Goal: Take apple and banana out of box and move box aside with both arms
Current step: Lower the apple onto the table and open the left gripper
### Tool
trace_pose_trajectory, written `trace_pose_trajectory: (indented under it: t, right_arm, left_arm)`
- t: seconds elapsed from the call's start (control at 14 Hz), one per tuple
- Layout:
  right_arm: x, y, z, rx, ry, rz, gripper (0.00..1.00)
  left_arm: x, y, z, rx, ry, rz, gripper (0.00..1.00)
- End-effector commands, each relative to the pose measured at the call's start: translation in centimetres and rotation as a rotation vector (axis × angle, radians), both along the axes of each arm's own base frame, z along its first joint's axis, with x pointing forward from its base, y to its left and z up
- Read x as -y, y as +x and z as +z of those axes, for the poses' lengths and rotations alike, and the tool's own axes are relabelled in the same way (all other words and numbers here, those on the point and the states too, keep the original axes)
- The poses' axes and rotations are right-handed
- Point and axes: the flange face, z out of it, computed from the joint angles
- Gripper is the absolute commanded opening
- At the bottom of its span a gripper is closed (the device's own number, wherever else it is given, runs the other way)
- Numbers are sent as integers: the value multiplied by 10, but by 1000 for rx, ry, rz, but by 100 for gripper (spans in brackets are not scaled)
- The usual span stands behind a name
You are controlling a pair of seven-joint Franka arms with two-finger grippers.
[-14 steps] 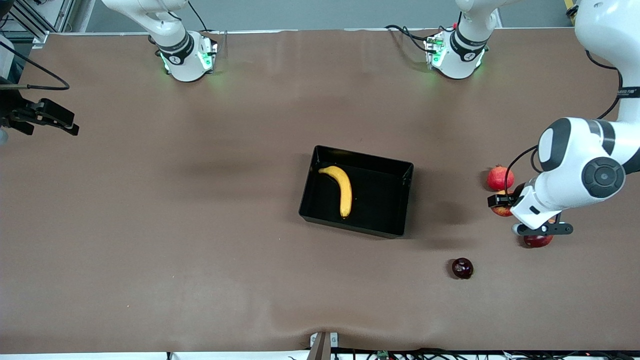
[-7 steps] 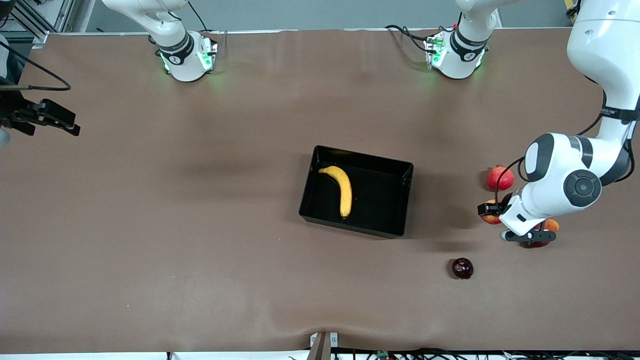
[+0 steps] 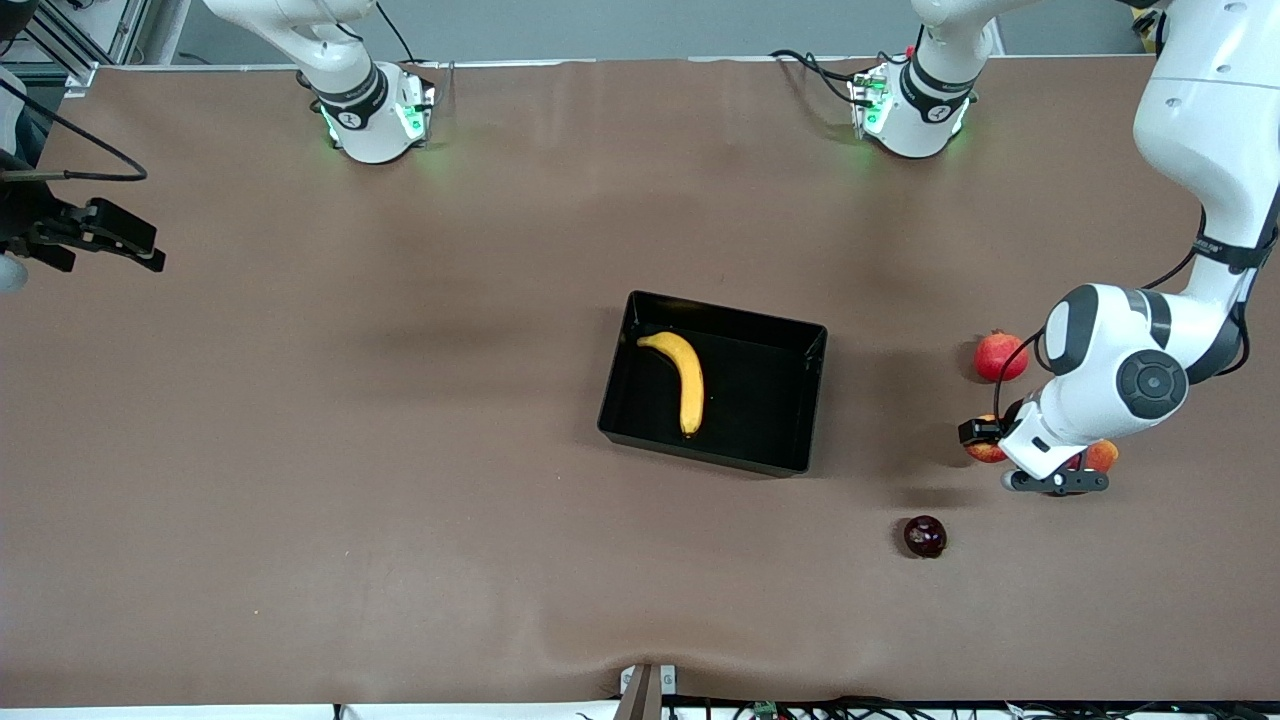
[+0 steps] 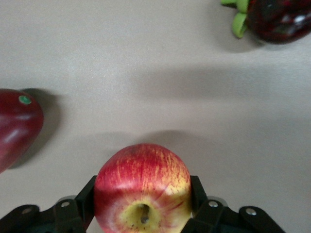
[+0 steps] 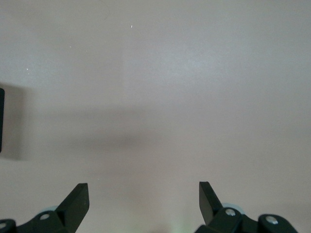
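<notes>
Front view, nearest first: small dark purple plum (image 3: pixel 925 537) alone on the brown table (image 3: pixel 400 520), toward the left arm's end. Farther from the camera than that, left arm (image 3: pixel 1110 385) bent low over a cluster of fruit, red and yellow apple (image 3: pixel 983 450) peeking out under the wrist, an orange-red fruit (image 3: pixel 1101 455) showing at the wrist's outer edge. Farther again, all-red pomegranate (image 3: pixel 1000 357) with its nub, apart from the apple.

Seen in the left wrist view: left gripper (image 4: pixel 142 194) clamped on the apple, one black finger (image 4: pixel 86 196) pressed to each flank, stem hollow facing the camera. Shadow on the table just past the apple; cannot tell whether lifted or resting. Near it a dark red fruit (image 4: pixel 17 127) with a green sticker, and well apart a dark glossy fruit (image 4: pixel 279 18) with a green stalk.

At mid-table, glossy black box (image 3: pixel 812 400), corners slightly turned from the table edges. Inside, banana (image 3: pixel 686 378) lying flat against the wall toward the right arm's end, curved, rest of the floor bare.

At the right arm's end, right gripper (image 3: pixel 105 240) hanging over bare table, waiting. Confirmed by the right wrist view: fingers (image 5: pixel 77 201) spread wide, holding nothing.

Farthest back, both arm bases (image 3: pixel 375 115) along the table's edge, green lights on.
</notes>
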Motion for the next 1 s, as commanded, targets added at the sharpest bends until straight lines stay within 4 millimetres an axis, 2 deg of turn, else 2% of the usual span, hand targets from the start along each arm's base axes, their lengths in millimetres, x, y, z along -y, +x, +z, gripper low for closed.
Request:
trace_pose_trajectory:
  t: [0.0,0.21,0.5,0.57,0.71,0.93]
  right_arm:
    - [1,0,2,-5,6,-4,100]
    - [-2,0,2,-2,8,0,100]
    - [7,0,5,7,7,-20,100]
    - [10,0,6,6,7,-24,100]
    - [10,-1,6,6,8,-21,100]
    - [10,-1,6,6,8,-20,100]
  left_arm:
    - [-7,0,-10,18,0,-13,0]
    - [-5,0,-17,18,-4,-15,0]
    - [-6,0,-21,14,-6,-15,0]
    - [-5,1,-20,16,-7,-15,12]
    - [-7,2,-17,22,-7,-9,100]
    - [-5,9,9,50,5,-28,100]
